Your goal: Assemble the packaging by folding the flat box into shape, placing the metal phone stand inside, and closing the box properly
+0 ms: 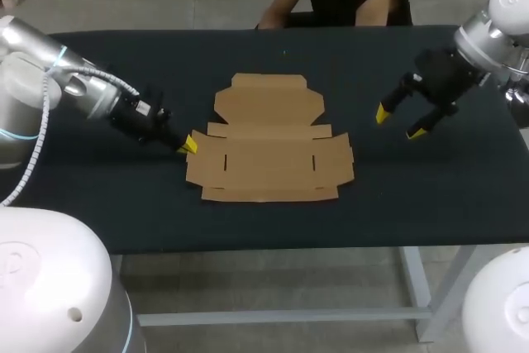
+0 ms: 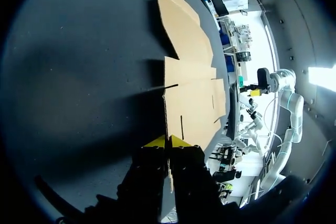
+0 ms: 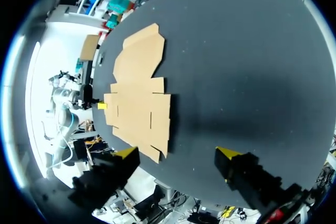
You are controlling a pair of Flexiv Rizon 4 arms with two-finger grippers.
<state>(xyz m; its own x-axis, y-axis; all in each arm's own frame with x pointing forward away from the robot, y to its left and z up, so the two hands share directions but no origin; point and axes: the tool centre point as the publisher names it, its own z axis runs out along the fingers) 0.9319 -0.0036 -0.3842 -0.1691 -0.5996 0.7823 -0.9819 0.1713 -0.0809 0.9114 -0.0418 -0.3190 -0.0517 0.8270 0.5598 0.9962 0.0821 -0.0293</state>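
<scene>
One dark cloth-covered desk [image 1: 430, 204], with a flat brown cardboard box blank [image 1: 269, 159] lying unfolded at mid-desk. Left tool [image 1: 189, 145] narrow, seemingly pinching the blank's left flap edge. Right tool [image 1: 397, 122] spread wide, empty, over bare desk well apart from the right flap. Expect light, thin board: stiff across panels, weak at creases, apt to slide. Take hold at flap edges only.

A dark counter [image 1: 413, 204] carries a flat, unfolded cardboard box [image 1: 269, 142], lying open near its middle.
</scene>
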